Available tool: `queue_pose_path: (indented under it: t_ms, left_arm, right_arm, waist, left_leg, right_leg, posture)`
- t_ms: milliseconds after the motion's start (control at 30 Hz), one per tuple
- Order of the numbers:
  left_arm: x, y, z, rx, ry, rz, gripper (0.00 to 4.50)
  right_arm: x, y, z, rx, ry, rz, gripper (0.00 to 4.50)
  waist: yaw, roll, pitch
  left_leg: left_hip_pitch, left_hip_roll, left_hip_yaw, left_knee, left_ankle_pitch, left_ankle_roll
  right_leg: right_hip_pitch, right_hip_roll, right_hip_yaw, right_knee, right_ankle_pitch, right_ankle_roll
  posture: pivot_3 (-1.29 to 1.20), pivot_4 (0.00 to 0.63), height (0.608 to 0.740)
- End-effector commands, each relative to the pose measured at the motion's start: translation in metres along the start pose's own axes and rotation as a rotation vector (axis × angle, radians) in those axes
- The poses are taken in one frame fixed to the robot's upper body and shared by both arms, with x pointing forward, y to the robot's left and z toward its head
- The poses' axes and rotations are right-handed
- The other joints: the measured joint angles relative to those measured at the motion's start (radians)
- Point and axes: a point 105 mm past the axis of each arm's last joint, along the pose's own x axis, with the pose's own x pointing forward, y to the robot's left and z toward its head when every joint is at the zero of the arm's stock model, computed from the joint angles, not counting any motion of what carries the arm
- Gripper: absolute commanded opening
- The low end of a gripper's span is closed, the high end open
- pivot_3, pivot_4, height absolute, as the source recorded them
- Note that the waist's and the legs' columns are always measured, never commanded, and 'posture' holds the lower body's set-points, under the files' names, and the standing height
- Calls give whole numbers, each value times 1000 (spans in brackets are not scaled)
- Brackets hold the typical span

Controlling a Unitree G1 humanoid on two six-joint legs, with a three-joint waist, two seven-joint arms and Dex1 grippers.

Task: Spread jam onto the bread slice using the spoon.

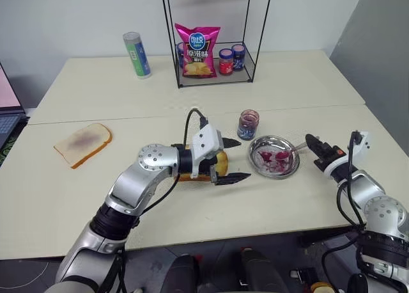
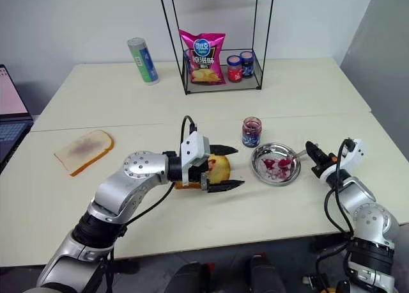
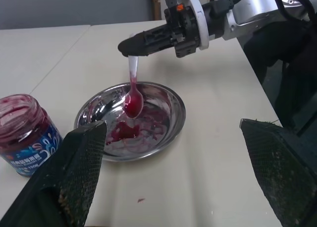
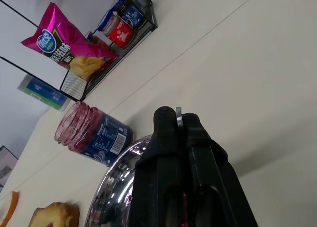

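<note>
While two bread slices lie on the table (image 1: 307,88), a single steel dish (image 1: 274,157) sits between the two arms and serves as the landmark. One open jam jar (image 1: 248,124) stands just behind the dish, toward the wire rack (image 1: 214,34), its glass smeared dark red. That rack, further behind the dish, holds one pink chip bag (image 1: 199,50) and three small lidded jars (image 1: 231,58). One green-and-blue can (image 1: 137,54) stands beside the rack, on its far side from the dish.

Two pale cream tabletops are pushed together with a seam between them, against a plain light wall; a laptop (image 1: 7,107) shows at the left edge.

To the left of the dish, the bread slice (image 1: 216,167) lies under the left gripper (image 1: 234,159), whose two black fingers stand wide apart, with the golden slice just behind their roots. The paler slice (image 1: 83,143) lies well apart, far left of the dish.

At the dish's right rim, the right gripper (image 1: 310,142) is clamped together on the handle of the spoon (image 3: 132,90), one spoon only. Its bowl hangs over the dish, coated with jam (image 3: 124,130), with more smeared across the dish floor.
</note>
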Motion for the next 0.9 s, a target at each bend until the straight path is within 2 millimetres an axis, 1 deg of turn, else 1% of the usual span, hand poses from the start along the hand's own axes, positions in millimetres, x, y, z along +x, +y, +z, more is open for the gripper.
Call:
queue_pose_path:
  t_ms: [33, 100, 133, 167, 267, 400, 500, 600, 667, 733, 767, 833, 867, 900]
  left_arm:
    - [-7, 2, 13, 44, -29, 33, 4500]
    - [-8, 3, 12, 45, -24, 39, 4500]
    - [-8, 3, 12, 46, -23, 42, 4500]
    - [-8, 3, 12, 47, -22, 43, 4500]
    - [-7, 2, 13, 48, -27, 45, 4500]
    - [-7, 2, 14, 49, -30, 51, 4500]
    - [-8, 3, 14, 51, -29, 59, 4500]
    - [-13, 6, 13, 50, -25, 81, 4500]
    - [-26, 19, 10, 38, 5, 142, 4500]
    - [-39, 30, 8, 27, 32, 197, 4500]
    - [-44, 34, 8, 19, 40, 216, 4500]
    - [-58, 40, 6, -3, 58, 251, 4500]
    - [-62, 42, 6, -11, 63, 264, 4500]
    - [-72, 46, 6, -25, 74, 290, 4500]
  right_arm:
    - [0, -4, 15, -15, -51, -6, 475]
    - [1, -5, 16, -11, -56, -9, 780]
    - [1, -6, 17, -14, -59, -14, 1107]
    - [2, -6, 18, -15, -61, -17, 1325]
    - [3, -10, 21, -11, -74, -29, 1851]
    - [4, -13, 25, -2, -92, -42, 2802]
    - [5, -14, 27, 5, -99, -50, 3395]
    - [2, -22, 39, -12, -132, -104, 4061]
    - [1, -22, 62, -10, -188, -127, 4423]
    - [2, -11, 77, -54, -189, -104, 4423]
    - [3, 0, 79, -89, -166, -66, 4423]
    - [4, 31, 79, -193, -88, 73, 4423]
    - [3, 41, 76, -233, -53, 124, 4423]
    - [0, 60, 69, -324, 17, 216, 4423]
  waist:
    - [0, 0, 0]
    - [0, 0, 0]
    - [0, 0, 0]
    - [0, 0, 0]
    - [0, 0, 0]
    - [0, 0, 0]
    - [0, 0, 0]
    - [-1, 0, 0]
    - [-1, 0, 0]
    - [-1, 1, 0]
    - [-1, 1, 0]
    - [-1, 1, 1]
    - [-2, 1, 1]
    - [-2, 1, 1]
  left_leg:
    - [0, 0, 0, 0, 0, 0]
    - [0, 0, 0, 0, 0, 0]
    - [0, 0, 0, 0, 0, 0]
    - [0, 0, 0, 0, 0, 0]
    - [0, 0, 0, 0, 0, 0]
    - [0, 0, 0, 0, 0, 0]
    - [0, 0, 0, 0, 0, 0]
    - [0, 0, 0, 0, 0, 0]
    - [0, 0, 1, 0, 0, 0]
    - [0, 0, 1, 1, 0, 0]
    - [0, 0, 1, 1, 0, 0]
    - [0, 0, 0, 1, 0, 0]
    - [0, 0, 1, 0, 0, 0]
    - [0, 0, 1, 0, 0, 0]
  right_leg:
    - [0, 0, 0, 0, 0, 0]
    - [0, 0, 0, 0, 0, 0]
    - [0, 0, 0, 0, 0, 0]
    - [0, 0, 0, 0, 0, 0]
    - [0, 0, 0, 0, 0, 0]
    - [0, 0, 0, 0, 0, 0]
    - [0, 0, 0, 0, 0, 0]
    - [0, 0, 0, 0, 0, 0]
    - [0, 0, 0, 1, 0, 0]
    - [0, 0, 1, 1, 0, 0]
    - [0, 0, 1, 1, 0, 0]
    - [0, 0, 0, 1, 0, 0]
    - [0, 0, 0, 1, 0, 0]
    - [0, 0, 0, 1, 0, 0]
  posture:
    - [0, 150, 740]
    - [0, 150, 740]
    - [0, 150, 740]
    - [0, 150, 740]
    - [0, 150, 740]
    - [0, 150, 740]
    - [0, 150, 740]
    - [0, 150, 740]
    - [0, 150, 740]
    - [0, 150, 740]
    - [0, 150, 740]
    - [0, 150, 740]
    - [0, 150, 740]
    - [0, 150, 740]
